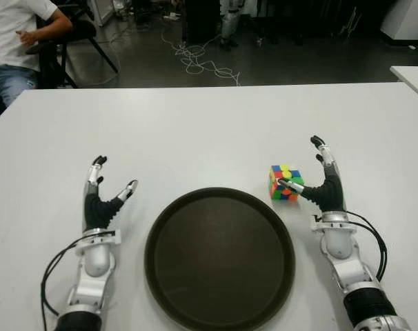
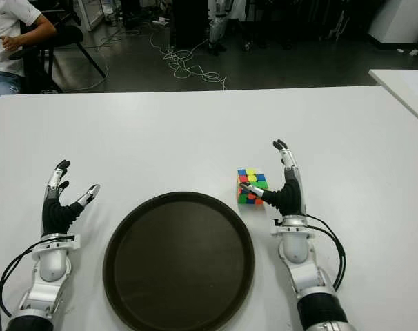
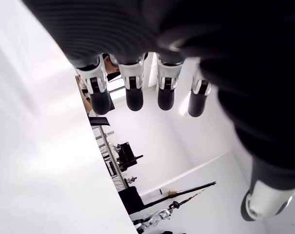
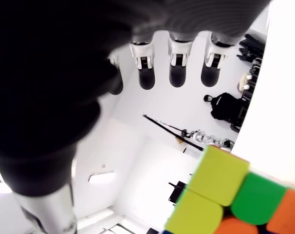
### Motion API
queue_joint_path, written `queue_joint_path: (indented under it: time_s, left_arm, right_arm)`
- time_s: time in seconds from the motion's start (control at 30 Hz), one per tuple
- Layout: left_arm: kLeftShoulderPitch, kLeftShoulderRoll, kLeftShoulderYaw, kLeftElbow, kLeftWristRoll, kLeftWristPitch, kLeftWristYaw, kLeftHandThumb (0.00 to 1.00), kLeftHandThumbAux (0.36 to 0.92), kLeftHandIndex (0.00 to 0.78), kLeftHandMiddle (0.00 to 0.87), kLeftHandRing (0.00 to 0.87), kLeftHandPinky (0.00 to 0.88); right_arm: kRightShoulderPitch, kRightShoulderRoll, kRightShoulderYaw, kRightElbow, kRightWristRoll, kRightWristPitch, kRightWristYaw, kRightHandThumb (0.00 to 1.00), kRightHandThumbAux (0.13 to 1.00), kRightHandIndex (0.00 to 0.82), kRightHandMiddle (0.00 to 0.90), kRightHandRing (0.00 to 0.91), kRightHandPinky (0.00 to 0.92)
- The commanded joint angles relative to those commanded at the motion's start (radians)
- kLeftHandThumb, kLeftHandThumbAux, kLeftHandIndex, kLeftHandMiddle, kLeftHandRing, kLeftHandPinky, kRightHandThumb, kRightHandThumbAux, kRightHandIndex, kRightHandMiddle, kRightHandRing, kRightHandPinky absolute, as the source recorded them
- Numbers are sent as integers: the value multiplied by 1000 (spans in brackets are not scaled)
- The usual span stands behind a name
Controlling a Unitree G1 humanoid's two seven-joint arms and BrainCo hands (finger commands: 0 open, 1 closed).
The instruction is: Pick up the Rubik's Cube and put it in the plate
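Showing only in the eye views, plate beside Rubik's Cube

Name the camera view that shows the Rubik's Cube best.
The left eye view: most of the Rubik's Cube shows on the table beside the right hand. The right eye view matches; the right wrist view catches one corner; the left wrist view shows none.

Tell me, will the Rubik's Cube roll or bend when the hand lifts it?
The Rubik's Cube sits flat on the table, so it probably will not roll. It looks rigid. Its glossy faces may slip in the open right hand.
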Motion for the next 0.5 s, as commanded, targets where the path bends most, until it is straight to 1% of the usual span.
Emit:
queue_joint_path:
  time_s: [0.13,0.43,0.5]
  left_arm:
    - [1,-1,-1,-3,1,0,0,0,641,0,0,0,4]
    - [4,-4,-1,-14,-2,14,-7,0,615,0,0,0,0]
    - [-3,-2,1,-11,5,23,3,0,613,0,0,0,0]
  right_arm:
    - [0,-1,0,0,2,0,3,0,808,0,0,0,0]
    - [-10,2,-13,1,21,13,8,0,785,0,0,0,0]
    - [-53,-25,-41,22,38,20,8,0,792,0,0,0,0]
